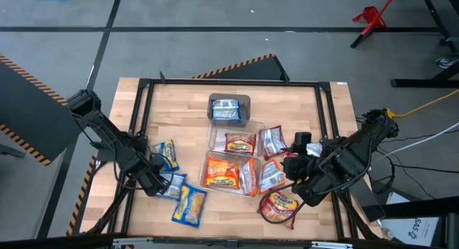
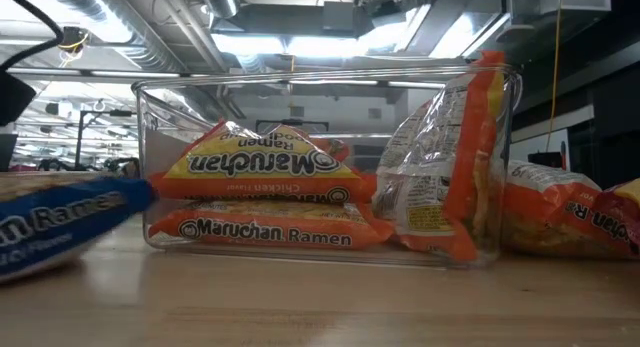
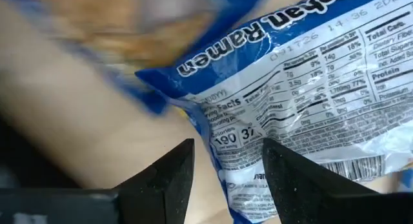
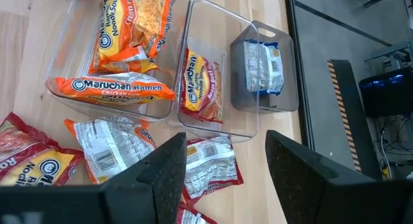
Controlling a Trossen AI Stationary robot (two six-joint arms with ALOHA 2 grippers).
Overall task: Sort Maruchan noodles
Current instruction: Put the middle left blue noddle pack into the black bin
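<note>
**Wooden table, three clear bins, packets on both sides**

Butcher-block table (image 1: 186, 105) carries three clear bins in its middle. Nearest bin (image 1: 228, 172) holds orange Maruchan packets (image 1: 222, 174); the middle bin (image 4: 210, 75) one red packet (image 4: 199, 83); the far bin (image 1: 229, 109) a blue packet (image 1: 226, 110). Left gripper (image 3: 222, 175) is low over a blue packet lying label-down (image 3: 303, 101), jaws parted, its edge between them but not pinched. Right gripper (image 4: 226, 166) hovers, half open and empty, above loose red-and-silver packets (image 4: 113, 146) beside the bins.
</note>
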